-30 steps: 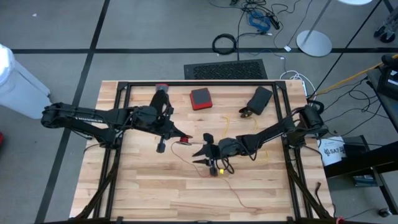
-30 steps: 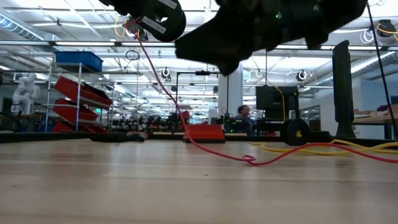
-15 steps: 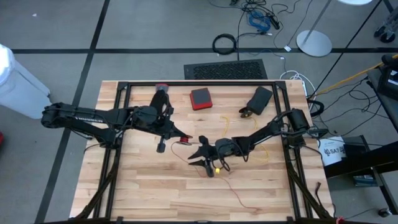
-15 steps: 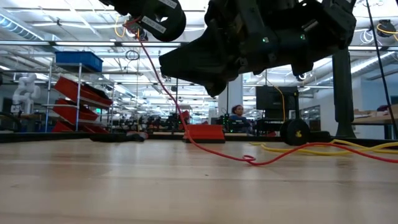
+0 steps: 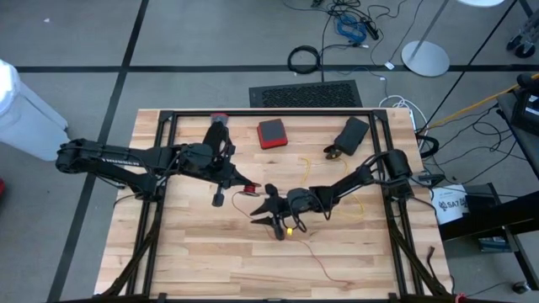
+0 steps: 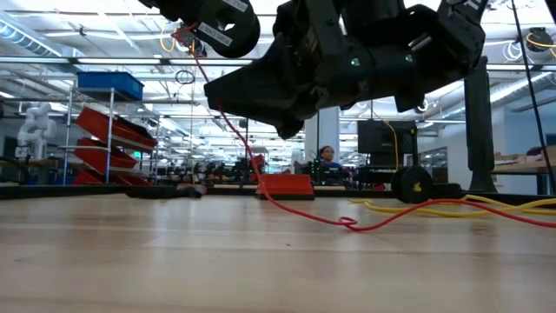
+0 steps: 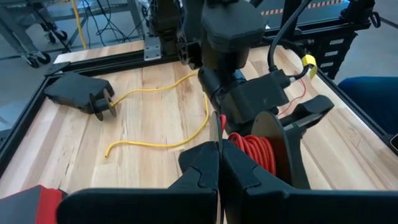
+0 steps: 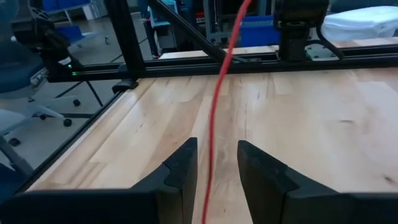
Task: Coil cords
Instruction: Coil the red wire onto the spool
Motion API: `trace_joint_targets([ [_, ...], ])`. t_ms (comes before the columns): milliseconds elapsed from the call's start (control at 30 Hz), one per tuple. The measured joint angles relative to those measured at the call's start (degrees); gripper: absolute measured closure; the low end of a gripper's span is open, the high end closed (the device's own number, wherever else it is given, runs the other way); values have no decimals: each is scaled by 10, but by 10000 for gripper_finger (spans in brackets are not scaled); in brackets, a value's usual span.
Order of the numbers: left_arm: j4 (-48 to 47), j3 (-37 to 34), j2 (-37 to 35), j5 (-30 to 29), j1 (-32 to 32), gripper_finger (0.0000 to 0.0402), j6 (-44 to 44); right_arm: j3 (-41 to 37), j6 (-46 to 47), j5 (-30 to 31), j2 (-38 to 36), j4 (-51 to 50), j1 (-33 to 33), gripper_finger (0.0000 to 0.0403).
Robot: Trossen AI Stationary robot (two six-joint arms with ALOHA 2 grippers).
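Setting: we see a pale wooden plank table (image 5: 210, 252) inside a black metal frame, with a workshop floor of loose cables around it and shelving in the room beyond.
Left arm: our left gripper (image 5: 250, 189) is held near the table's middle, its fingers (image 7: 205, 165) pressed shut on a small spool of the thin red cord (image 8: 217, 106); we judge that it serves as the fixed anchor, held raised so the cord hangs clear of the wood.
Red coil: several turns of red cord (image 7: 252, 149) already sit bunched beside the closed fingers, so we reckon the winding is partly done.
Red cord: from the left gripper it slopes down to the table, then trails right and toward the near edge (image 5: 324, 265).
Right arm: our right gripper (image 5: 268, 209) hangs just right of the left one, jaws partly apart with the red cord running loose between its fingers (image 8: 180, 171); we take it as a guide that lets the cord slide.
Yellow cord: the long thin yellow cord (image 7: 180, 115) lies slack on the wood farther right, uncoiled.
Far side: a flat red box (image 5: 271, 132) and a black wedge-shaped device (image 5: 349, 135) rest untouched.
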Motion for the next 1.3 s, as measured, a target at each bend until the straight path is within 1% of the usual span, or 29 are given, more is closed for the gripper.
trace_joint_targets([
  [100,0,0,0,0,0,401,0,0,0,0,0,0,-2,301],
  [200,1,0,0,0,0,401,0,0,-1,0,0,0,-3,312],
  [633,1,0,0,0,0,401,0,0,-16,4,-1,-7,-6,397],
  [933,-26,0,0,0,0,401,0,0,12,89,-1,-85,-9,402],
  [1033,-35,0,0,1,0,401,0,-1,20,125,-8,-108,-9,402],
  [1133,-47,0,0,17,0,401,0,-1,25,169,-27,-140,-10,402],
  [1300,-81,0,0,20,0,401,0,0,24,225,-76,-206,-10,403],
])
